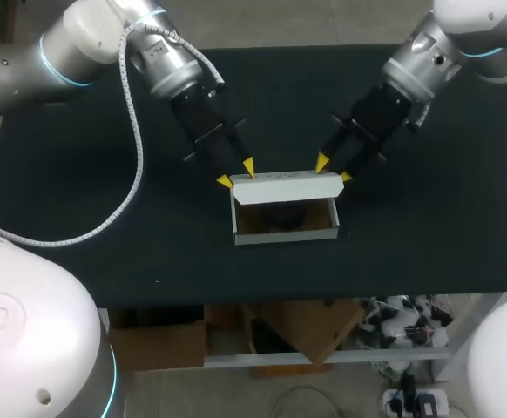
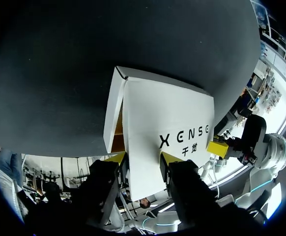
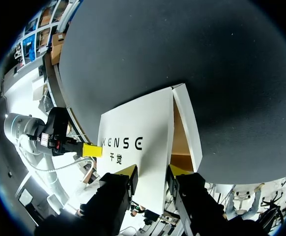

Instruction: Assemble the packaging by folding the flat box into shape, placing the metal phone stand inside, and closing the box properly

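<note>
A white box (image 1: 284, 233) with a brown inside stands at the table's middle, and a dark metal phone stand (image 1: 281, 215) lies in it. Its white lid (image 1: 284, 185) rises from the back wall and leans over the opening. My left gripper (image 1: 237, 173) is at the lid's back left corner and my right gripper (image 1: 334, 170) at its back right corner. In the left wrist view the printed lid (image 2: 167, 123) runs between the open fingers of the left gripper (image 2: 143, 158). The right gripper (image 3: 153, 172) straddles the lid (image 3: 138, 142) the same way. Neither pair pinches it.
The dark table (image 1: 79, 209) spreads to both sides of the box and in front of it. A white coiled cable (image 1: 131, 131) hangs from my left arm over the table's left part. Both arms slant in from the back corners.
</note>
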Available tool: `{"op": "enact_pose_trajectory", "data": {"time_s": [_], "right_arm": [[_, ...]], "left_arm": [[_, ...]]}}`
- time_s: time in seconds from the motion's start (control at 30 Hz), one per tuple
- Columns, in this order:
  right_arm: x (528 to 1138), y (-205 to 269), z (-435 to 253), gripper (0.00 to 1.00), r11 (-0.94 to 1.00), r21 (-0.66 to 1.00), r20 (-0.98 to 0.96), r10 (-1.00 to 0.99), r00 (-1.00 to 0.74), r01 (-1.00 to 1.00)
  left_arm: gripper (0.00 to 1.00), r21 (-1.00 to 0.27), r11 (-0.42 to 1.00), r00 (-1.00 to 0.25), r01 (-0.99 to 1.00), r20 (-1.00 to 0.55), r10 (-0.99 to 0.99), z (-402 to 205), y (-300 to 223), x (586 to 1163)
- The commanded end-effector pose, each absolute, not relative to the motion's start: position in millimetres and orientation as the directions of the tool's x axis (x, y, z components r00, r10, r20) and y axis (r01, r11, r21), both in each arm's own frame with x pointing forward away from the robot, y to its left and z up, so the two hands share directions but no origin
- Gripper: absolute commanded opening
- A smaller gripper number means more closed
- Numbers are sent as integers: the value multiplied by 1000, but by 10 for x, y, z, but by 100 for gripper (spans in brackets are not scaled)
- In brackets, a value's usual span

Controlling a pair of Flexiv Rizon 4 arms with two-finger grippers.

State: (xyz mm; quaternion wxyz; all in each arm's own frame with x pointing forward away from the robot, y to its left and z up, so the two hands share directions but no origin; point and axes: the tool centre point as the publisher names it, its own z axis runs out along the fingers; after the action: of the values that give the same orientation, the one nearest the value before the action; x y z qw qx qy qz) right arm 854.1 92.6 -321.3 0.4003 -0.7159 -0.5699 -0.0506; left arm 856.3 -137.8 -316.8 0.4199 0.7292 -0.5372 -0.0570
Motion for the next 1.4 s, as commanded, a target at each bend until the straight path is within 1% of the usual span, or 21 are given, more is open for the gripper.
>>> {"op": "enact_pose_trajectory", "data": {"time_s": [0.03, 0.8, 1.13, 1.4], "right_arm": [[8559, 983, -3228, 41, -26, -521, 527, 776, 346, 853], [8543, 989, -3263, 41, -20, -521, 529, 777, 341, 853], [8537, 981, -3281, 41, -21, -524, 530, 775, 345, 852], [8549, 984, -3244, 41, -22, -517, 533, 774, 342, 855]], "left_arm": [[42, 671, -80, 437, -737, 382, -814, -3191, -1406, 8522], [40, 663, -88, 451, -743, 399, -799, -3201, -1408, 8463], [41, 680, -95, 505, -727, 436, -745, -3242, -1370, 8486], [42, 682, -93, 521, -725, 456, -722, -3217, -1376, 8492]]}}
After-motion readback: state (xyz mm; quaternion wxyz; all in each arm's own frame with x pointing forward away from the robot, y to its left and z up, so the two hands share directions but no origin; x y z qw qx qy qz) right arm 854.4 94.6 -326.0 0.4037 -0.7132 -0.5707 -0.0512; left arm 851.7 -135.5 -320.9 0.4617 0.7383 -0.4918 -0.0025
